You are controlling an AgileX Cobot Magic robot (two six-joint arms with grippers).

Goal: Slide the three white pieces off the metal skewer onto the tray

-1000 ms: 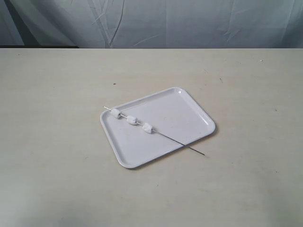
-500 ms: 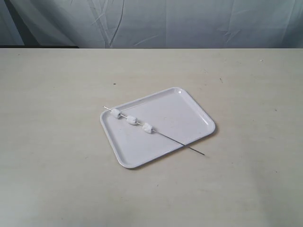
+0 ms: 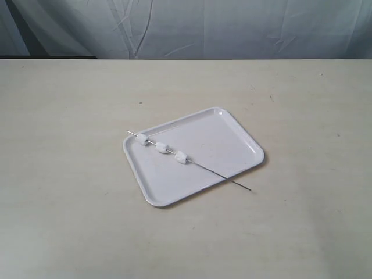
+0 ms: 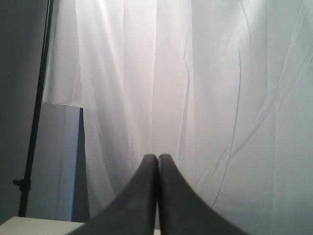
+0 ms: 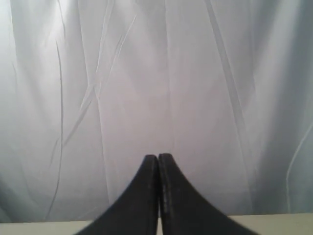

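The glossy white tray (image 3: 232,136) lies near the middle of the beige table in the exterior view. Across it rests the thin metal skewer (image 3: 218,172), one end past the tray's near right rim, the other over the left rim. Three white pieces are threaded on its left half: one (image 3: 141,139), a second (image 3: 161,147), a third (image 3: 181,157). Neither arm shows in the exterior view. My left gripper (image 4: 157,157) is shut with nothing in it, pointing at a white curtain. My right gripper (image 5: 157,156) is likewise shut and empty, facing the curtain.
A pale curtain (image 3: 232,29) hangs behind the table's far edge. A dark stand pole (image 4: 36,112) rises beside the curtain in the left wrist view. The beige tabletop (image 3: 70,203) stretches all round the tray.
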